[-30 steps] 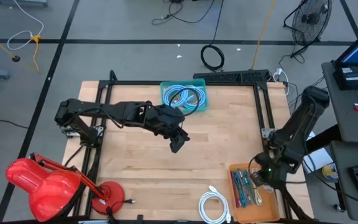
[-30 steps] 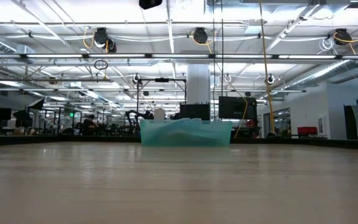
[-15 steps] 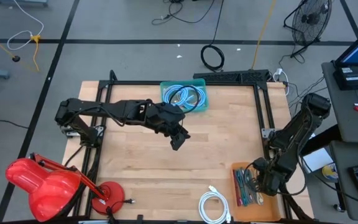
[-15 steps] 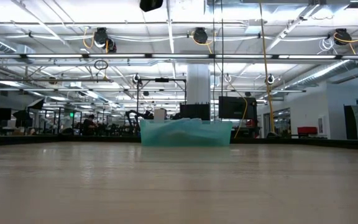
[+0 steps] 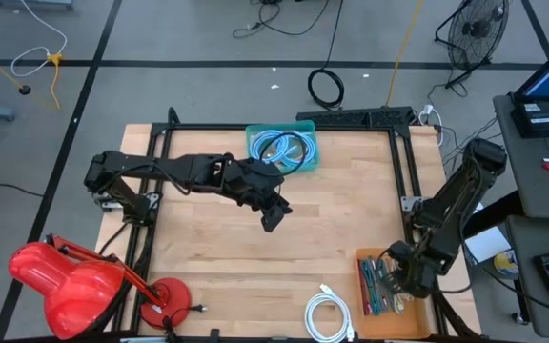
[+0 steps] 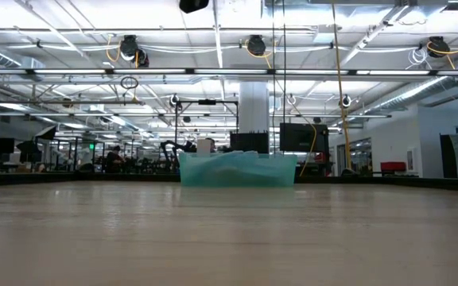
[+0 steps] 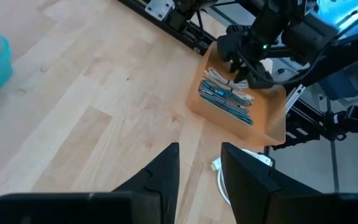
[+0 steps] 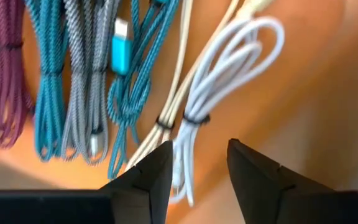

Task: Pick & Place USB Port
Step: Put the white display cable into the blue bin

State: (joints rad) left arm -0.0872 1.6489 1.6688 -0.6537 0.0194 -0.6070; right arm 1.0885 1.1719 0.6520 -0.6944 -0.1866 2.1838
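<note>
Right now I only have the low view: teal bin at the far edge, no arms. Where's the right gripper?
Observer: The right gripper is over the orange tray at the table's near right corner.
Operator: Is it holding a cable?
Observer: No. In the right wrist view its fingers are apart, with a tied white cable from the tray lying in the gap.
Operator: What else is in the tray?
Observer: Braided cables side by side: purple, teal and grey.
Operator: And the left gripper?
Observer: It hangs over bare wood mid-table, fingers apart, nothing between them.
</note>
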